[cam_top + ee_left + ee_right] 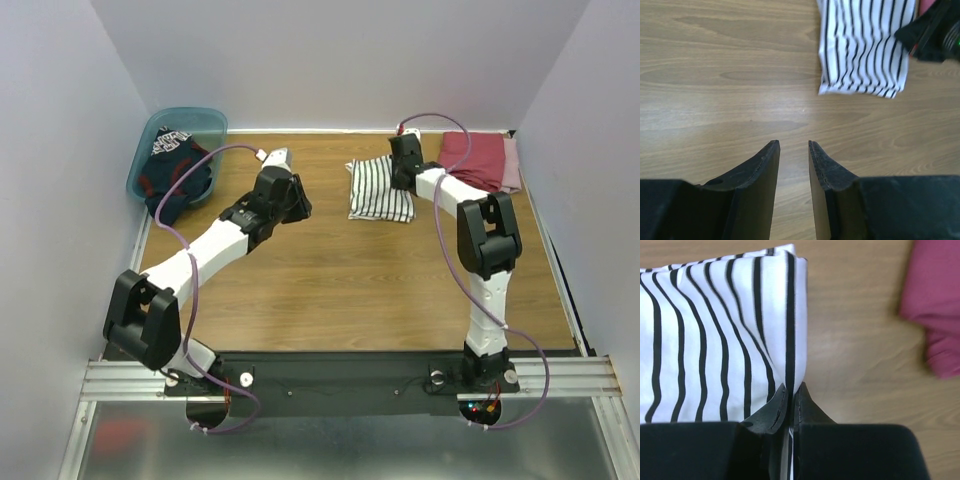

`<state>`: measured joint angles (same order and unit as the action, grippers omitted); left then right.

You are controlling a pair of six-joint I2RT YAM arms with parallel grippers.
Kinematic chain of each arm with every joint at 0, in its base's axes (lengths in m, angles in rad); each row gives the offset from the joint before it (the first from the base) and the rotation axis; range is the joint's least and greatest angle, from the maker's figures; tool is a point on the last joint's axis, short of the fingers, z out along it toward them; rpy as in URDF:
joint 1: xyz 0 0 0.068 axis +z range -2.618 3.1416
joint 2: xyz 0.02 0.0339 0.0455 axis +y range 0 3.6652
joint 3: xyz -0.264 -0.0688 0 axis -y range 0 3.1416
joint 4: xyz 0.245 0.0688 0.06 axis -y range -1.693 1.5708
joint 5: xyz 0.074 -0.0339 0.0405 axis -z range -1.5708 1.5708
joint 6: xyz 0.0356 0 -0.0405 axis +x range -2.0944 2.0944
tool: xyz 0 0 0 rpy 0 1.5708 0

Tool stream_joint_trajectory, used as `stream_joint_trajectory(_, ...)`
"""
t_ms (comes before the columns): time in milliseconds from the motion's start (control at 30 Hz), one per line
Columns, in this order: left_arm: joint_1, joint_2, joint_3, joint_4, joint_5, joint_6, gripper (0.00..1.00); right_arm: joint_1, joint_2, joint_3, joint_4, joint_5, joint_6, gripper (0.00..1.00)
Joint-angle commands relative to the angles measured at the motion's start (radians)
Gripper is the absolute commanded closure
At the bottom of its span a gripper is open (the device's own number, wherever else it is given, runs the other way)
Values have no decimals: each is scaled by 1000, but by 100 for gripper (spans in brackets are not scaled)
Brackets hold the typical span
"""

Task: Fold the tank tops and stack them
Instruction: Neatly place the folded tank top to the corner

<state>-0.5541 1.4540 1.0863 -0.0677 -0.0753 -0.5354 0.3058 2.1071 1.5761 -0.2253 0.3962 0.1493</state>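
Observation:
The white tank top with dark stripes (pixel 376 188) lies folded on the wooden table, right of centre at the back. It also shows in the left wrist view (pixel 865 45) and the right wrist view (pixel 715 325). My right gripper (pixel 405 172) is shut on its right edge, the fold pinched between the fingertips (pixel 791 387). The navy tank top with red trim (pixel 175 170) lies bunched in the teal bin (pixel 190 113) at the back left. My left gripper (pixel 293 205) hangs over bare table between the bin and the striped top, open and empty (pixel 794 144).
A maroon cloth (pixel 482 160) lies at the back right next to the right gripper and also shows in the right wrist view (pixel 937 305). White walls close in the table on three sides. The right arm's wrist (pixel 932 32) shows beside the striped top.

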Motion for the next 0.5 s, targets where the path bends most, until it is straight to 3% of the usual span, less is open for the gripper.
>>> stream_joint_trajectory(0, 13, -67, -31, -43, 28, 87, 59, -59, 98, 214, -55, 114, -154, 100)
stream_joint_trajectory(300, 54, -57, 4, -66, 141, 140, 58, -122, 304, 695, -178, 208, -319, 100)
stream_joint_trajectory(467, 74, -35, 7, -61, 192, 144, 59, -157, 332, 798, -195, 236, -372, 100)
